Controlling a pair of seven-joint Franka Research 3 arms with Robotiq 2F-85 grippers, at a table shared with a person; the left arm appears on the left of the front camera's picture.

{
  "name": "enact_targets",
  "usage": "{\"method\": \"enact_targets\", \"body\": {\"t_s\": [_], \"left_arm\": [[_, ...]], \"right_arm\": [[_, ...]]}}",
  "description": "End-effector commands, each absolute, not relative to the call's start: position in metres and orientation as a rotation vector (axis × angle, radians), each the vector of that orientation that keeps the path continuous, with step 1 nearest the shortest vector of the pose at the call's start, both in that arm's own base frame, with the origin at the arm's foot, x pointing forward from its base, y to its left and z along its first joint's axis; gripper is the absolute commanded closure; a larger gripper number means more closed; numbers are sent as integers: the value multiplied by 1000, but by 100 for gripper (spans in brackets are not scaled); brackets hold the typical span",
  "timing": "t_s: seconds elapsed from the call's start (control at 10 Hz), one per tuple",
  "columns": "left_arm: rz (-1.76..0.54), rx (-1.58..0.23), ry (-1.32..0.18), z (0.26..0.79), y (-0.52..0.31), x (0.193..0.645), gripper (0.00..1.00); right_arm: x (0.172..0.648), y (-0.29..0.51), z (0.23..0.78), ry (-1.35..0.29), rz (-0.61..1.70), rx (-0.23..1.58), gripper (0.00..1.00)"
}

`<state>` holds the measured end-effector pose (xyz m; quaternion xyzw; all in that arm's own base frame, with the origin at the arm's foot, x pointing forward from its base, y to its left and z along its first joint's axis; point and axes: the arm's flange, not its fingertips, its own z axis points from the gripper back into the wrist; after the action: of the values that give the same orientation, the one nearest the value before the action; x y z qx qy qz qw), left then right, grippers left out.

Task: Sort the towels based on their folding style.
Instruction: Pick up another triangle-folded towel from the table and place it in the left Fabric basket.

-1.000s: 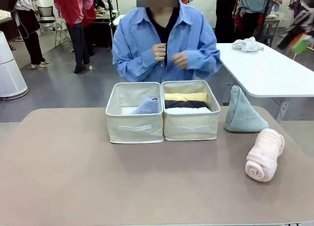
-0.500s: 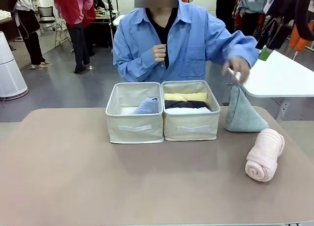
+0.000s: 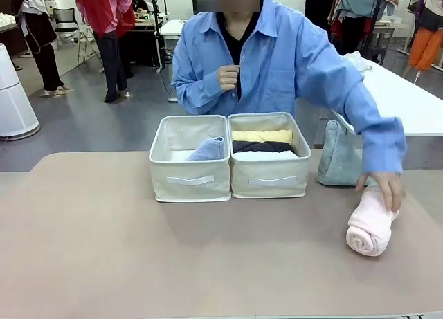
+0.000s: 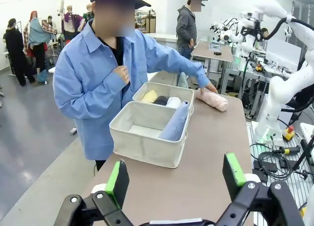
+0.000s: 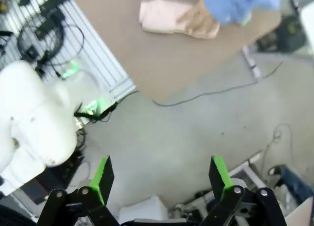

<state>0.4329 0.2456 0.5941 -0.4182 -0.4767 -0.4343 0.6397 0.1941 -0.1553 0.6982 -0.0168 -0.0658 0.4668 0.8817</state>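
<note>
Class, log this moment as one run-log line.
person's hand on pink roll | cone towel beside right box | left gripper open | right gripper open

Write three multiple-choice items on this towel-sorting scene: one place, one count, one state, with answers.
1. Where is the pink towel? A on a chair; B on the table, right of the right box; C on a shelf.
2. How many rolled towels lie in the right box? A one; B three; C five.
3. How does the left gripper stand? A open, empty; B shut on a towel; C shut on a cup.
Answers: B, it lies on the table under the person's hand; B, yellow roll, dark grey roll, white roll; A, its fingers stand apart, nothing between.
</note>
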Motion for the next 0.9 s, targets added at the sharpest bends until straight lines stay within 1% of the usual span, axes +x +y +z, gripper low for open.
{"method": "enact_targets", "body": {"t_s": [0.0, 0.3, 0.4, 0.5, 0.8], "left_arm": [[-995, -956, -1094, 596, 246, 431, 0], [-995, -956, -1094, 596, 246, 431, 0], [-995, -956, -1094, 596, 246, 431, 0], [-995, -956, -1094, 596, 246, 431, 0], [-995, -956, -1094, 596, 246, 431, 0]], "right_arm": [[221, -165, 692, -143, 969, -12, 0], [215, -170, 690, -150, 1001, 23, 0], [214, -168, 689, -150, 1000, 62, 0], [212, -173, 686, -140, 1003, 14, 0], [212, -173, 686, -140, 1003, 14, 0]]}}
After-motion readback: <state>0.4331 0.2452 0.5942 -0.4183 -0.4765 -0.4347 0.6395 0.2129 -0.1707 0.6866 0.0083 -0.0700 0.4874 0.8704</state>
